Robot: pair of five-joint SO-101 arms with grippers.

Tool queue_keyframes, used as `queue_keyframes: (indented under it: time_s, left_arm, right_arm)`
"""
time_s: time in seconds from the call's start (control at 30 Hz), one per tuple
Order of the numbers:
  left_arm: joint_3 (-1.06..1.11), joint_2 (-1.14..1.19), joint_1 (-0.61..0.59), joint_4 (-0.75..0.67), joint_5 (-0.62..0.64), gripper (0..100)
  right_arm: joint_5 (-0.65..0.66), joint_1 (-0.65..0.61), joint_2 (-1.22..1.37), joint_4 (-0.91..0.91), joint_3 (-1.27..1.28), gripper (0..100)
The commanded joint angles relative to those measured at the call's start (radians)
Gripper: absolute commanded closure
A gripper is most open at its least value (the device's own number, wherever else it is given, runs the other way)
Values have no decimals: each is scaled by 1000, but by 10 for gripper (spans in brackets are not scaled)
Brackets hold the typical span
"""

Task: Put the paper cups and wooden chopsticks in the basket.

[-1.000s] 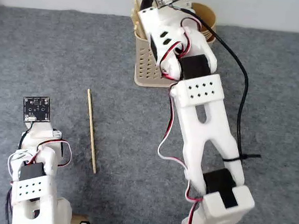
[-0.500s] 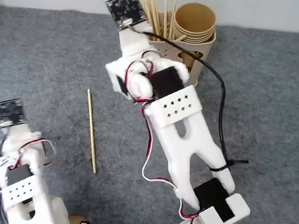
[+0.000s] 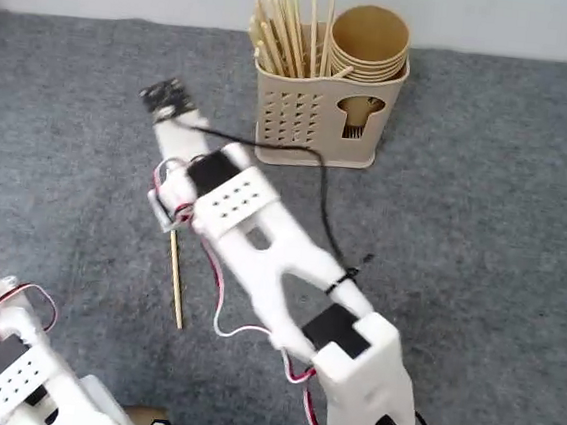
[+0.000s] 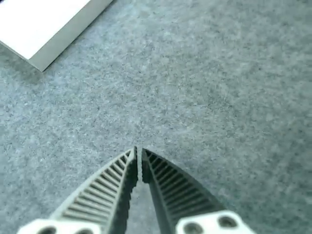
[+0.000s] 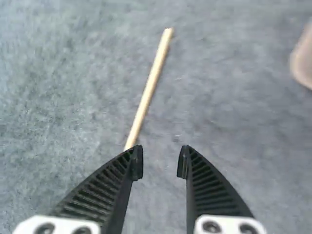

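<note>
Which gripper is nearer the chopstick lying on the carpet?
Right. The right gripper hangs open just over the chopstick; the left gripper is shut above bare carpet, farther off.

Paper cups (image 3: pixel 369 40), chopsticks (image 3: pixel 280 36) upright in basket (image 3: pixel 302 124); lone chopstick (image 3: pixel 176 285) flat outside.

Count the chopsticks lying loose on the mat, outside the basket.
1. The chopstick lies on the mat left of the basket, partly under the right gripper; others could hide under it.
</note>
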Motion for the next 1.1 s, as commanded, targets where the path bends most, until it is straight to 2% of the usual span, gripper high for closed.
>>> queue_keyframes:
  time_s: [0.0, 0.23, 0.7, 0.83, 1.07]
  left_arm:
    - [2, -18, -6, -29, -18, 985]
    - [8, -18, -6, -28, -18, 985]
    - [38, -18, 34, -34, -17, 985]
    - [38, -18, 37, -34, -17, 985]
    - [39, -18, 35, -34, -17, 985]
  right_arm:
    - [-9, -31, 31, -87, -11, 872]
    - [-3, -28, 154, -188, -11, 872]
    - [0, -21, 234, -179, -6, 876]
    - [49, -33, 291, -185, -12, 876]
    - [52, -33, 312, -136, -60, 877]
